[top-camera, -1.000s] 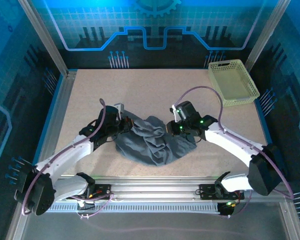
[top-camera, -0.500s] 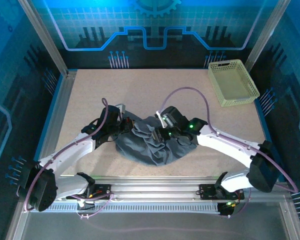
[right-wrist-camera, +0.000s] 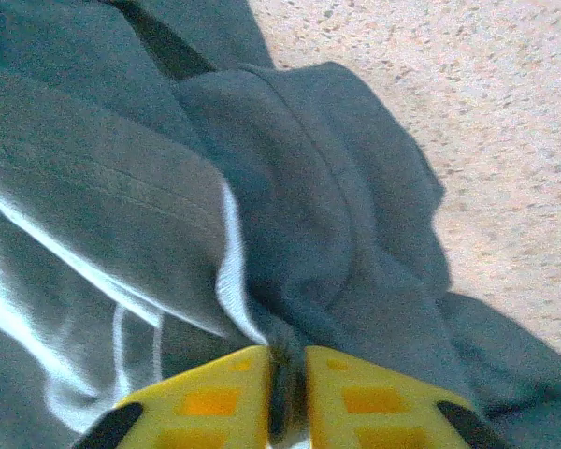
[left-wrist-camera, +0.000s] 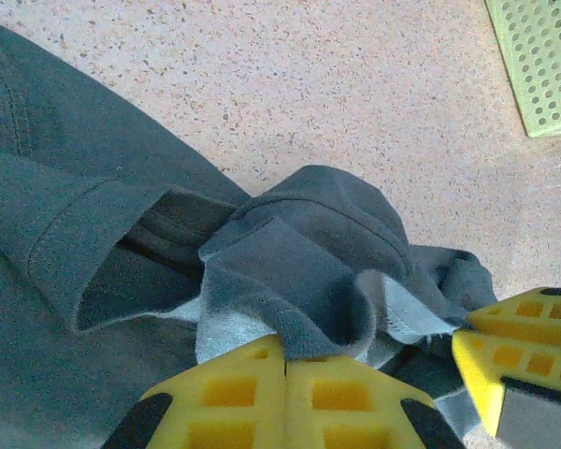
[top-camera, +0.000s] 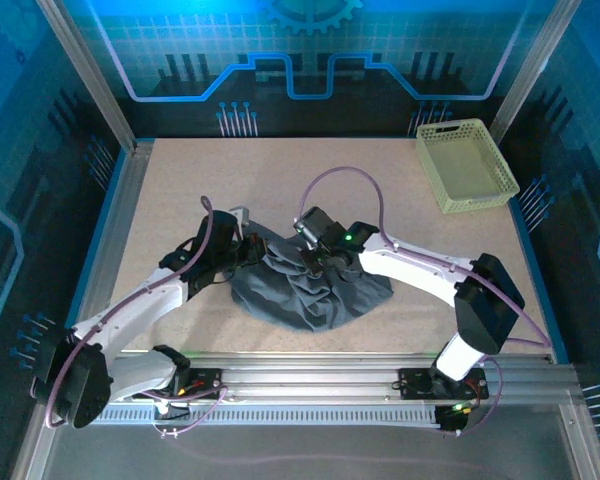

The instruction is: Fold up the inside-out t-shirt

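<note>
The shirt (top-camera: 310,295) lies in a crumpled heap on the near half of the table (top-camera: 280,180), just beyond the arm bases and roughly midway across. Both arms reach into it from either side.

The left gripper (top-camera: 248,250) is at the heap's left, far edge. In its wrist view the yellow fingers (left-wrist-camera: 224,398) are pressed together on a bunched fold of fabric that rises from the seam between them. The fold shows a paler, fuzzy underside. To the left of that fold a sleeve (left-wrist-camera: 84,253) lies flat with its stitched hem open toward the camera.

The right gripper (top-camera: 315,262) is on top of the heap at its far middle, close to the left one but apart from it. In its wrist view the fingers (right-wrist-camera: 206,398) are drawn nearly together, pinching a ridge of cloth in the thin slit between them. Folds run away from that pinch, with pale seam lines on the left.

Beyond the shirt the speckled tabletop is bare. A basket (top-camera: 467,165) sits in the far right corner, well apart from the shirt.
</note>
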Controlling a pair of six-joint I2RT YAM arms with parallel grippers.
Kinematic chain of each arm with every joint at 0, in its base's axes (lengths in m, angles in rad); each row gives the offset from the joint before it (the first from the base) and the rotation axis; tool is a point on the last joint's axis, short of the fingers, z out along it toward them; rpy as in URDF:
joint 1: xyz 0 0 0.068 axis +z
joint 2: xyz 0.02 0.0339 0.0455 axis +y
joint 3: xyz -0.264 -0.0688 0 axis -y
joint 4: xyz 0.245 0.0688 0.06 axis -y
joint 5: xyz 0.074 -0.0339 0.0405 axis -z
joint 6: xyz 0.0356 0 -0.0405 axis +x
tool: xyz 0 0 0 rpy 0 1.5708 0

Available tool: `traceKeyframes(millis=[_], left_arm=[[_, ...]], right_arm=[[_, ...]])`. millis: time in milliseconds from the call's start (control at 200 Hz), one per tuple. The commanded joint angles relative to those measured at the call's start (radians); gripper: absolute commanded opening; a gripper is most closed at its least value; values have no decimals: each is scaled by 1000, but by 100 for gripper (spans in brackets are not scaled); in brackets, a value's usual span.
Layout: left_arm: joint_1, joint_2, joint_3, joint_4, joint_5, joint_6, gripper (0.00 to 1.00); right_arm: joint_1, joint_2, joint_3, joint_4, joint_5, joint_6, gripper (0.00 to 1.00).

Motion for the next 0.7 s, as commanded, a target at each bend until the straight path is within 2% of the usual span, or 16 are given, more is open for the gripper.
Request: traceKeyframes(millis=[0,60,165,250,355,460,695], left_arm=[[9,-34,48,-42,-25,46,0],[10,-45,68,-63,-46,62,0],[10,-68,81,-73,-74,89,0],[12,-69,91,-71,-63,104,0],[12,-50,104,-54,10,115,0],[10,-22,121,-42,69,122,0],[11,97,202,-76,119,105,0]], right_arm=[[9,-58,3,-70,98,14,4],[2,-115,-10,-90,146,15,0],[-58,-230,-53,-113,174,23,0],[-134,-321,-101,-98,99,17,0],[-180,-399,-142,-66,-20,1,0],[-182,-425,-162,-39,-74,-3,0],[-197,-429,-217,2,-69,20,0]])
